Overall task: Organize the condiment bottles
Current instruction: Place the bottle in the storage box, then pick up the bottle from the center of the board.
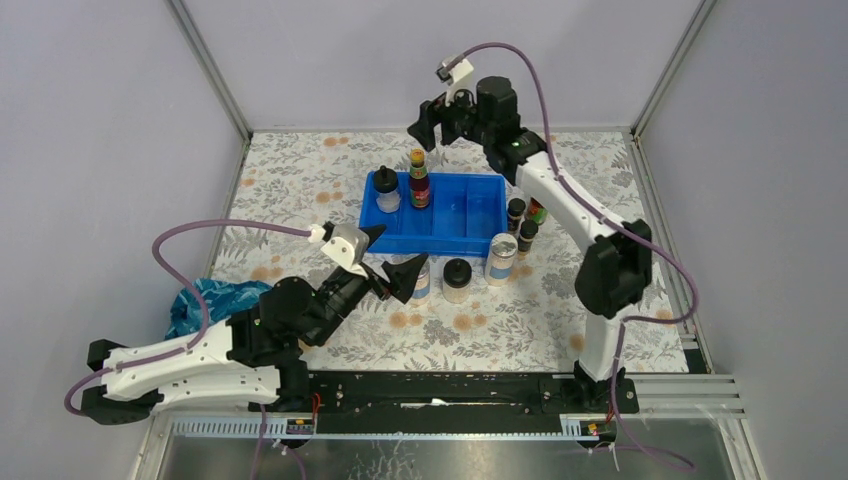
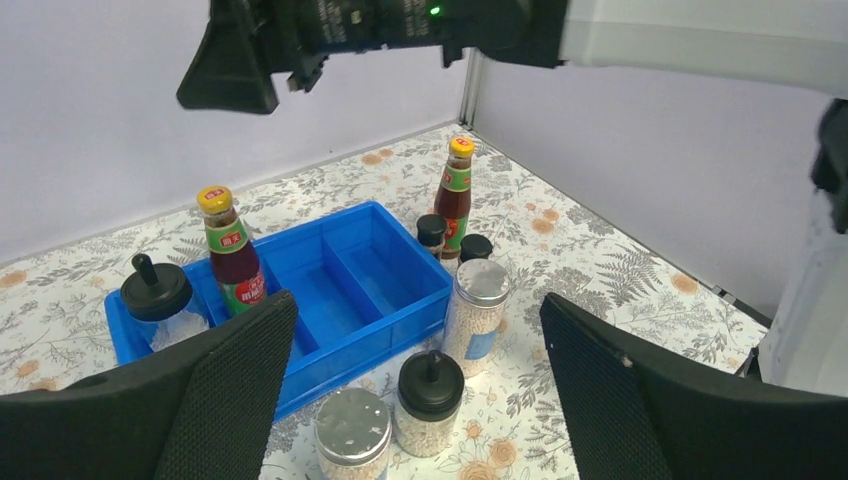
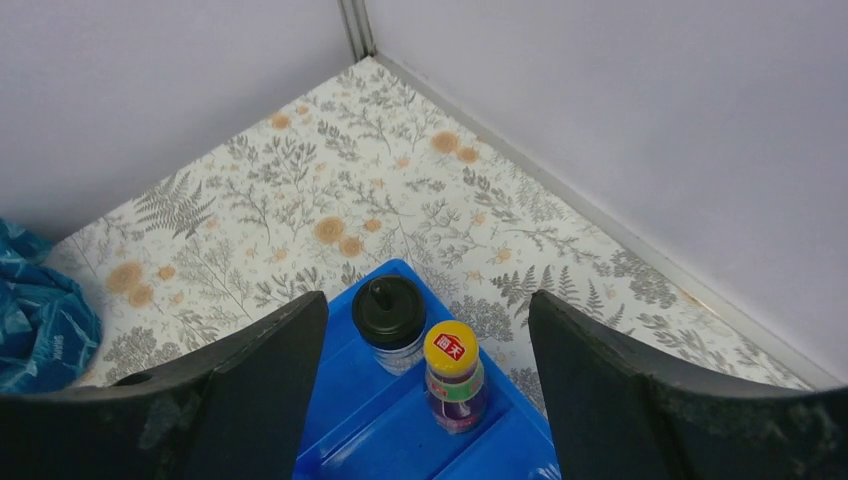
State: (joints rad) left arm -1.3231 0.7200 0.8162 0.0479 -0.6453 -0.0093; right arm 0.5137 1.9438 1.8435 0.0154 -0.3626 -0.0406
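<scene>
Floral-print cloth [image 1: 300, 180] is seen covering the table, boxed in by plain lilac walls [image 1: 400, 50] with metal corner posts. Right gripper [image 1: 432, 125] is held high, jaws spread wide, nothing gripped. Directly beneath it a yellow-capped bottle [image 3: 453, 375] and a black-domed jar [image 3: 389, 322] are stood upright in adjacent compartments of the blue tray [image 1: 450, 245]. Left gripper [image 1: 392, 255] is likewise spread wide and empty. Just ahead of its fingers a silver-lidded jar [image 2: 352, 435] and a second black-domed jar [image 2: 430, 400] are stood on the cloth, with a taller silver-lidded jar [image 2: 477, 315] beyond. Further ahead, beside the tray, two tiny black-capped bottles [image 2: 432, 233] and another red-labelled bottle [image 2: 455, 190] are grouped. Crumpled blue plastic [image 1: 205, 300] is seen behind the left gripper.
</scene>
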